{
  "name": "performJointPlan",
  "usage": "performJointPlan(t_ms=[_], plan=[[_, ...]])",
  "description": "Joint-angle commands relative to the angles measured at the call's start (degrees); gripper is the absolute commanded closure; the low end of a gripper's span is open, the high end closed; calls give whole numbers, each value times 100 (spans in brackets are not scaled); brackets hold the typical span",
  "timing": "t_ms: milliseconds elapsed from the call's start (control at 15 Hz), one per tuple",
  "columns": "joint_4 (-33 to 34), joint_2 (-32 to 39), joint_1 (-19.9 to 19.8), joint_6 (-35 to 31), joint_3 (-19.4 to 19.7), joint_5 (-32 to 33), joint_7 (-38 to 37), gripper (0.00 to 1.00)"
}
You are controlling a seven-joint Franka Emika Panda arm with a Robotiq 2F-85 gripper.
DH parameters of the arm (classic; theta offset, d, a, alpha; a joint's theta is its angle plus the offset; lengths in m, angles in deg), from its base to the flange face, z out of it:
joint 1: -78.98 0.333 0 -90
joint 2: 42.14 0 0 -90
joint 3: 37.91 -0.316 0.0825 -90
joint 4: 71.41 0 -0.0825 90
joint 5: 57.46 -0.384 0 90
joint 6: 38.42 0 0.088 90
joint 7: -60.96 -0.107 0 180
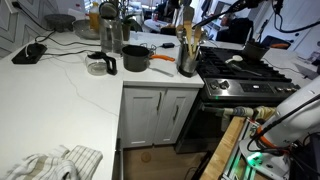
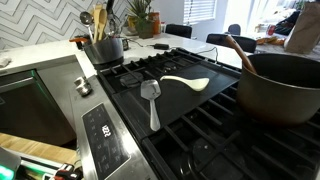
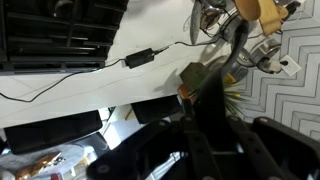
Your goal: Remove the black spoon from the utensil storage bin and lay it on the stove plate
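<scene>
The dark grey utensil storage bin (image 1: 187, 64) stands on the white counter beside the stove plate (image 1: 245, 72), with wooden spoons sticking out; both also show in an exterior view, the bin (image 2: 106, 50) behind the cooktop (image 2: 200, 112). My gripper (image 3: 205, 140) fills the bottom of the wrist view, its fingers closed around a long black handle, the black spoon (image 3: 212, 95), which runs up from between them. In an exterior view the gripper (image 1: 186, 18) hangs up and to the right of the bin. The spoon's bowl is hidden.
A white spoon (image 2: 185, 83) and a metal spatula (image 2: 151, 95) lie on the cooktop, with a large dark pot (image 2: 280, 85) at its right. A squat black pot (image 1: 137, 57), a glass jug (image 1: 109, 38) and a power adapter with cable (image 1: 28, 53) sit on the counter.
</scene>
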Motion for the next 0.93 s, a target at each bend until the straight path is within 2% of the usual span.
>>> performJointPlan(t_ms=[0, 200, 400, 867], plan=[[-143, 127, -190, 157, 185, -397, -43, 96], [-275, 121, -290, 194, 295, -631, 12, 96], [-454, 88, -366, 98, 405, -1271, 35, 96], [-722, 176, -455, 90, 560, -2158, -355, 96]])
